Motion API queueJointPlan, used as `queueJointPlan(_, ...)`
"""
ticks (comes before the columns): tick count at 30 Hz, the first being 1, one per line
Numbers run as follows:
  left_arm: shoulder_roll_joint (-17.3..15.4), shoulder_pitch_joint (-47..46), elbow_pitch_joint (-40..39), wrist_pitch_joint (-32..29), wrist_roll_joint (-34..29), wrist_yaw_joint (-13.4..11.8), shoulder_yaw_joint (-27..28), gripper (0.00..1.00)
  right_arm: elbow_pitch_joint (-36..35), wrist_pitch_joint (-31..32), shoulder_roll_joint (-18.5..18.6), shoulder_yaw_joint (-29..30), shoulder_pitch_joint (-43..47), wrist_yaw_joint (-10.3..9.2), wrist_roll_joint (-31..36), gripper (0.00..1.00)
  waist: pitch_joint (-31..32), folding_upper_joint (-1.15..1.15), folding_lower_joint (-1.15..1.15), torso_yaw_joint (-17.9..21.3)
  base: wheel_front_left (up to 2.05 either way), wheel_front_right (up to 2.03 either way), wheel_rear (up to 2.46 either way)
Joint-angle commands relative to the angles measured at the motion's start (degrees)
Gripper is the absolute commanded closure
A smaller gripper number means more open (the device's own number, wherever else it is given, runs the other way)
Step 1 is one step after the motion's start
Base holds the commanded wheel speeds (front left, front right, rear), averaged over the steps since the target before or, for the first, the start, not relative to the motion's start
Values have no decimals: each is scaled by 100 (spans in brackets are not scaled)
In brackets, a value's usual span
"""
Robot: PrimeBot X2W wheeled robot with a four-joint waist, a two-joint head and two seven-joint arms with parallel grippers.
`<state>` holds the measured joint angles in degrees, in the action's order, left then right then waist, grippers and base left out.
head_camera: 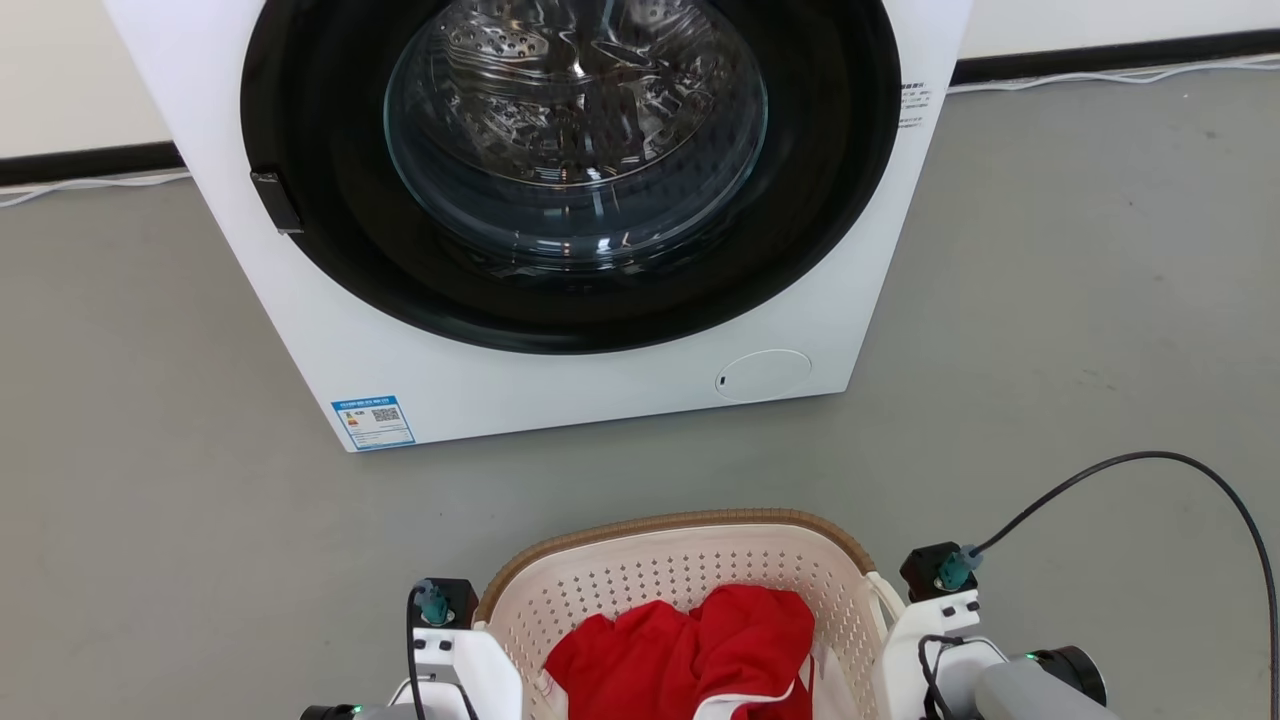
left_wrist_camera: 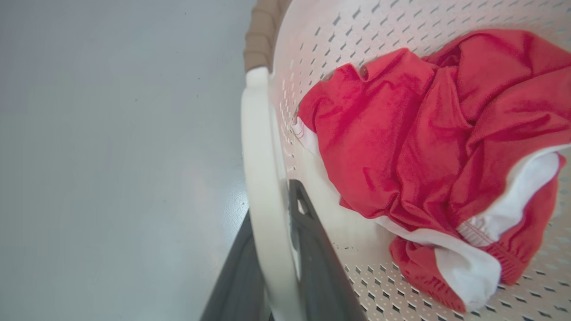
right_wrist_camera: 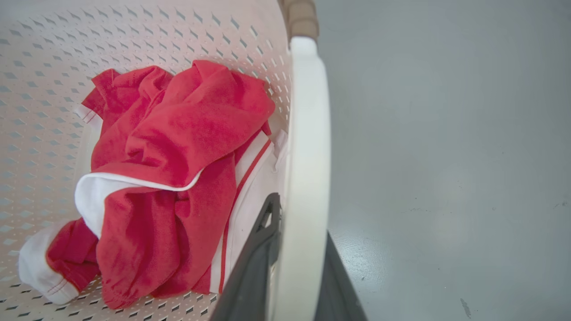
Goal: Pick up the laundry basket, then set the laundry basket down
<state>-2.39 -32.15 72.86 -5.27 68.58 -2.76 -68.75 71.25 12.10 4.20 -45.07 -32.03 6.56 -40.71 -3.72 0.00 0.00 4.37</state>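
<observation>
The laundry basket (head_camera: 640, 580), cream-white and perforated with a brown woven-look rim, sits at the bottom centre of the head view, in front of the washing machine. A crumpled red and white garment (head_camera: 690, 650) lies inside it. My left gripper (left_wrist_camera: 276, 240) is shut on the basket's white left handle (left_wrist_camera: 263, 156), one dark finger inside the wall and one outside. My right gripper (right_wrist_camera: 299, 236) is shut the same way on the right handle (right_wrist_camera: 308, 133). My white wrists (head_camera: 450, 650) (head_camera: 940, 630) flank the basket. Whether the basket touches the floor I cannot tell.
A white front-loading washing machine (head_camera: 560, 390) with its round glass door (head_camera: 575, 130) closed stands just beyond the basket. Grey floor (head_camera: 150, 500) spreads to both sides. A black cable (head_camera: 1150, 460) arcs over the floor at the right, from my right wrist.
</observation>
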Motion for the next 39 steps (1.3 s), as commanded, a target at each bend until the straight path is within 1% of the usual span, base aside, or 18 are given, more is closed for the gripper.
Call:
queueJointPlan(1, -49, -297, -40, 86, 6, 19, 48, 100, -103, -93, -132, -137, -164, 92, -10, 100, -18, 0, 0, -2, 0, 0, 0)
queueJointPlan(11, -49, -525, -24, 180, -10, 12, 35, 100, -148, -313, -133, -252, -303, 92, -44, 100, -270, 0, 0, -45, 0, 0, 0)
queueJointPlan(20, -52, -975, 7, 352, -86, -1, 26, 100, -140, -746, -133, -226, -672, 92, -56, 100, -753, 0, 0, -135, 0, 0, 0)
queueJointPlan(27, -60, -1436, 23, 567, -185, -21, 7, 100, 59, -1260, -128, -90, -1094, 92, 33, 100, -1357, 0, 0, -278, 0, 0, 0)
queueJointPlan(29, -58, -1562, 23, 632, -212, -26, 0, 100, 106, -1362, -111, -49, -1218, 92, 58, 100, -1558, 0, 0, -322, 0, 0, 0)
queueJointPlan(30, -58, -1562, 23, 632, -212, -26, 0, 100, 106, -1362, -111, -49, -1218, 92, 58, 100, -1558, 0, 0, -322, 0, 0, 0)
queueJointPlan(31, -57, -1690, 23, 691, -244, -37, -12, 100, 140, -1473, -87, 2, -1362, 92, 77, 100, -1776, 0, 0, -361, 0, 0, 0)
queueJointPlan(34, -55, -1898, 19, 787, -298, -58, -31, 100, 178, -1640, -36, 66, -1583, 92, 119, 100, -2116, 0, 0, -416, 0, 0, 0)
queueJointPlan(35, -55, -1898, 19, 787, -298, -58, -31, 100, 178, -1640, -36, 66, -1583, 92, 119, 100, -2116, 0, 0, -416, 0, 0, 0)
queueJointPlan(36, -54, -2050, 19, 893, -319, -88, -24, 100, 196, -1767, 5, 116, -1725, 92, 140, 100, -2343, 0, 0, -449, 0, 0, 0)
queueJointPlan(39, -53, -2294, 22, 1093, -348, -136, -1, 100, 216, -1937, 85, 172, -1927, 92, 182, 100, -2687, 0, 0, -490, 0, 0, 0)
